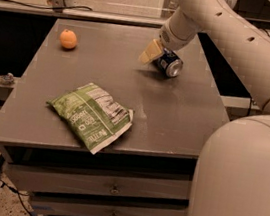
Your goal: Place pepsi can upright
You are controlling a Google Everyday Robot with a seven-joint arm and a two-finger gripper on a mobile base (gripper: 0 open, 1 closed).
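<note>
Well, the big pale arm (227,30) reaches in from the right and bends down over the far right part of the grey table (174,116). Its bulk is my first worry, since it hides the near right corner of the table, so a can rolling there would be hard to spot. The table top looks smooth and a little glossy, so I judge a round thing would roll freely on it, and the right edge is near. The green snack bag (91,116) lies flat toward the front left, well apart from the action, and I doubt it gets in the way.

The gripper (156,55) sits low at the can, its tan end just beside the can's left side, perhaps touching. Whether it is apart, together or clamped on anything I cannot tell.

The pepsi can (169,63) lies on its side at the far right of the table, 1 silver end facing front-right. If the gripper pushes before it has hold, the can could roll to the right edge and drop off. A hold near 1 end could let it swing or slip while being tipped up, and it might topple on release.

The orange (68,39), at the far left, is well apart and at no risk.
</note>
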